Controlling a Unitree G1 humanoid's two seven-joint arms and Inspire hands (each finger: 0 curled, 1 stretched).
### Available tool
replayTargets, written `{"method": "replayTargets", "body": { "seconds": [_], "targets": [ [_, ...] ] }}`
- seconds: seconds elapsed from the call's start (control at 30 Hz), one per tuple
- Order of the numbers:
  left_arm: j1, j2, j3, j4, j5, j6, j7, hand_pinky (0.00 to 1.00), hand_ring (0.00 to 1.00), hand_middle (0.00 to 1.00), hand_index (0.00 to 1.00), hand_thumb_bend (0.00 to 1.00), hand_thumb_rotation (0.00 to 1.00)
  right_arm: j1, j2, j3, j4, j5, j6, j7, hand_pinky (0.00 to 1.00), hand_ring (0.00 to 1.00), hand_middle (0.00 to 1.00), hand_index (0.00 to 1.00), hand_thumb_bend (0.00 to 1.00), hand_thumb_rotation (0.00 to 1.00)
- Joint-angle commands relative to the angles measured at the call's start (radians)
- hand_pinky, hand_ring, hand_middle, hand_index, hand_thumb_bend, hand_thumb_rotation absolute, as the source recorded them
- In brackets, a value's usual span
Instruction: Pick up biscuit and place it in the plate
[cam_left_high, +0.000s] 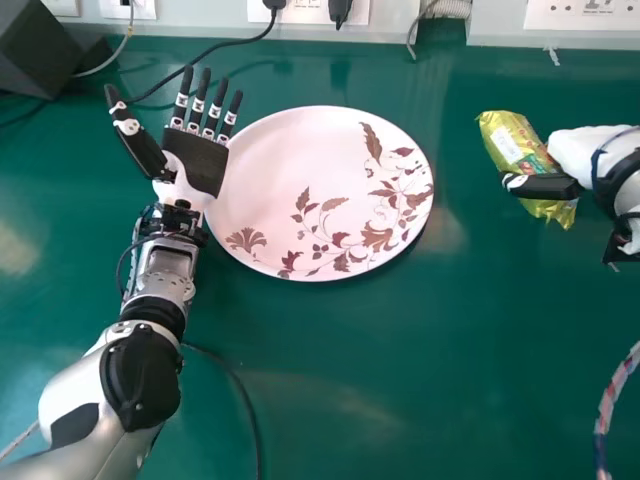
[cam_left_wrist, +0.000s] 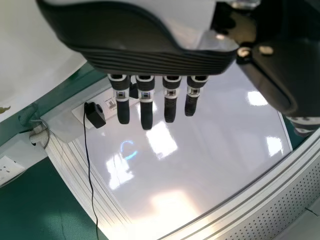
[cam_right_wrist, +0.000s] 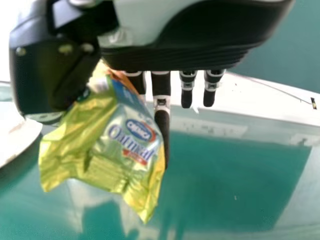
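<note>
Pick-up seems done; the biscuit (cam_left_high: 517, 146) is pinched by the right hand (cam_left_high: 545, 187), right of the plate (cam_left_high: 290, 160), to be carried over it.

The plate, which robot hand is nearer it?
Left. The left hand is at the left rim of the plate; the right hand, holding biscuits, is well to its right.

"Oatmeal" stands on the biscuit packet (cam_right_wrist: 107, 150).

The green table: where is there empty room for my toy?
The green tabletop is free below the round white leaf-patterned plate, between thin black cable and striped cord, and between plate and yellow biscuit packet. It's crowded left of the plate, around the left hand.
</note>
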Motion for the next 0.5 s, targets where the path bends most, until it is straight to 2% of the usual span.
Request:
{"method": "replayTargets", "body": {
  "seconds": [0.0,0.47],
  "targets": [
    [0.042,-0.015,0.0,0.023,0.002,0.0,-0.006,0.95,0.92,0.97,1.0,1.0,0.5,0.009,-0.011,-0.02,-0.028,0.008,0.017,0.015,1.0,1.0,0.41,0.5,0.5,0.0],
    [0.042,-0.015,0.002,0.024,0.0,0.003,-0.006,0.95,0.9,0.97,1.0,1.0,0.51,0.003,-0.021,-0.047,-0.121,-0.013,0.052,0.062,1.0,1.0,0.41,0.5,0.5,0.0]
  ]
}}
